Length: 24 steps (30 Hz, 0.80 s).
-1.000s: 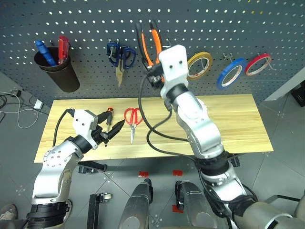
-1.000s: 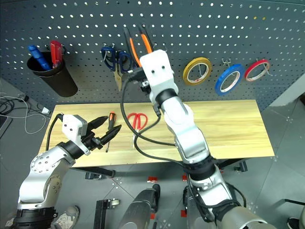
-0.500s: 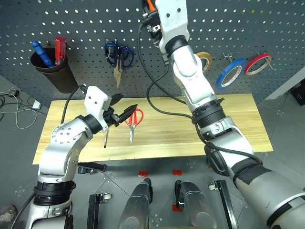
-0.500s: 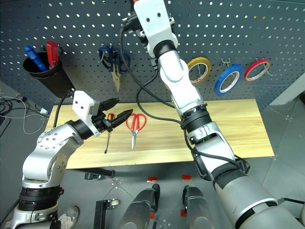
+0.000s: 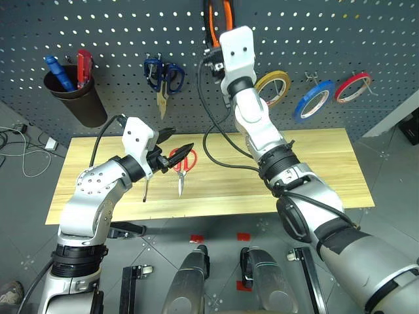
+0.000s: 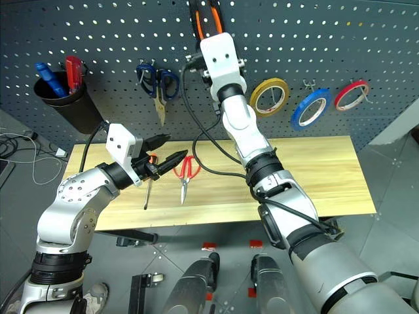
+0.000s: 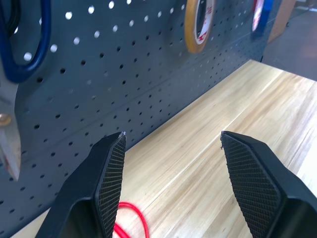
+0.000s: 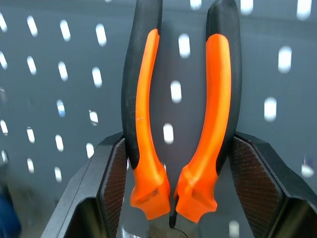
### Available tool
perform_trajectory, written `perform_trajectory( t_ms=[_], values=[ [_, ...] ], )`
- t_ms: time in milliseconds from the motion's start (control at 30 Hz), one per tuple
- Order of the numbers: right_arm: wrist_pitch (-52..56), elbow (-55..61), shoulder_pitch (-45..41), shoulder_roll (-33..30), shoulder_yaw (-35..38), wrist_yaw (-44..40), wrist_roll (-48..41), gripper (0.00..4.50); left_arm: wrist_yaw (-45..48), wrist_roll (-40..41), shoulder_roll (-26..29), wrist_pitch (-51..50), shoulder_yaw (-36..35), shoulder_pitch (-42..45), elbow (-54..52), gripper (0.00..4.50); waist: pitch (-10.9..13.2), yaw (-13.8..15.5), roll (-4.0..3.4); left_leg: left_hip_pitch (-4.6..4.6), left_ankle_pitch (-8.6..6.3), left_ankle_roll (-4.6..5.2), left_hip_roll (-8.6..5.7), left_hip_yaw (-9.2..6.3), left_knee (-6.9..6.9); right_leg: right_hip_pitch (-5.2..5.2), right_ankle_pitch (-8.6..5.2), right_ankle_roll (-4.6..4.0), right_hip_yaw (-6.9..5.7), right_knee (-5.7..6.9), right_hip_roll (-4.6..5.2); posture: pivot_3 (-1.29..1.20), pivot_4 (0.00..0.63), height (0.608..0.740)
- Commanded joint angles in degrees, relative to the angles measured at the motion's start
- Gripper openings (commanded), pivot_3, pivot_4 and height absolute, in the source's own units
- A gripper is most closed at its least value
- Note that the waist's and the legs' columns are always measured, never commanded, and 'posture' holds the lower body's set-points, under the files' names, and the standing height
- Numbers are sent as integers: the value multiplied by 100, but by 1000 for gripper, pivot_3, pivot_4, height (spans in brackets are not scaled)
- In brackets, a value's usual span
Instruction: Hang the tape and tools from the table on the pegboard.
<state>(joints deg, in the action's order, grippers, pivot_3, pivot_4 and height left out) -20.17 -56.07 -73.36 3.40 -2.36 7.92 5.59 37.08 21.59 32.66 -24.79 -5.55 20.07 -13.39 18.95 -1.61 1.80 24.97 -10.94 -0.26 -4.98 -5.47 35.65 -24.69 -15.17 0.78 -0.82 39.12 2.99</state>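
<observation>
My right gripper point(image 8: 173, 198) is shut on the orange-and-black pliers point(image 5: 218, 16), holding them by the handles point(image 8: 181, 114) high against the pegboard point(image 5: 118, 26). Over the table point(image 5: 314, 163), my left gripper point(image 5: 177, 149) hovers open just above the handles of the red scissors point(image 5: 182, 165), holding nothing. The black-and-orange screwdriver point(image 5: 145, 186) lies on the table to the left of the scissors. On a hook at the right of the pegboard hangs the blue tape point(image 5: 315, 99).
A yellow roll point(image 5: 273, 88) and a red roll point(image 5: 354, 87) hang on either side of the blue tape. Blue-handled scissors point(image 5: 163, 75) hang at upper left, next to a black cup point(image 5: 75, 98) holding a blue and a red item. The table's right half is bare wood.
My right arm has stretched up and forward, carrying the pliers higher against the pegboard. My left gripper has moved right and a little up, from beside the screwdriver to over the red scissors.
</observation>
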Motion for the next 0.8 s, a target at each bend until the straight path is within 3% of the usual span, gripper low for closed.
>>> perform_trajectory(
  t_ms=[33,167,267,333,467,633,800],
  values=[
    [139,282,99,32,92,101,-43,2759,-10,-81,-56,213,1,-45,-24,3222,0,0,0,0,0,0,0,0,0,0,0,0,0,0,0,96,330,740],
    [748,529,368,104,221,-46,-269,2759,-73,-305,-143,396,150,-74,169,3222,0,2,0,-3,0,0,0,-1,1,5,0,0,-1,-2,0,77,327,740],
    [1132,884,558,127,293,-103,-369,3719,-163,-444,-234,446,209,-43,371,3222,-1,6,1,-14,0,0,0,-5,1,19,0,0,-4,-4,0,65,327,740],
    [1419,1191,709,134,261,-194,-402,4427,-248,-511,-303,458,213,-28,467,3576,0,13,0,-14,-1,1,-1,-8,3,22,0,0,-6,-5,0,58,328,740],
    [2535,2651,1482,160,138,-441,-496,4500,-462,-701,-417,376,262,-176,508,4438,0,-5,0,-10,-1,2,-1,-5,5,17,0,0,-3,-7,1,39,329,740],
    [4392,5374,3079,-75,-485,-1380,-861,4500,-911,-938,-556,-199,421,-540,368,4438,0,-29,0,-9,-3,4,3,-4,-3,13,-3,2,0,-15,-1,31,333,740],
    [6550,7908,4580,-943,-1149,-2791,-2229,4500,-1619,-1322,-798,-995,586,-743,585,4438,0,-36,0,-9,-18,29,4,-4,-3,13,-4,4,2,-15,-1,21,341,740]
  ],
)
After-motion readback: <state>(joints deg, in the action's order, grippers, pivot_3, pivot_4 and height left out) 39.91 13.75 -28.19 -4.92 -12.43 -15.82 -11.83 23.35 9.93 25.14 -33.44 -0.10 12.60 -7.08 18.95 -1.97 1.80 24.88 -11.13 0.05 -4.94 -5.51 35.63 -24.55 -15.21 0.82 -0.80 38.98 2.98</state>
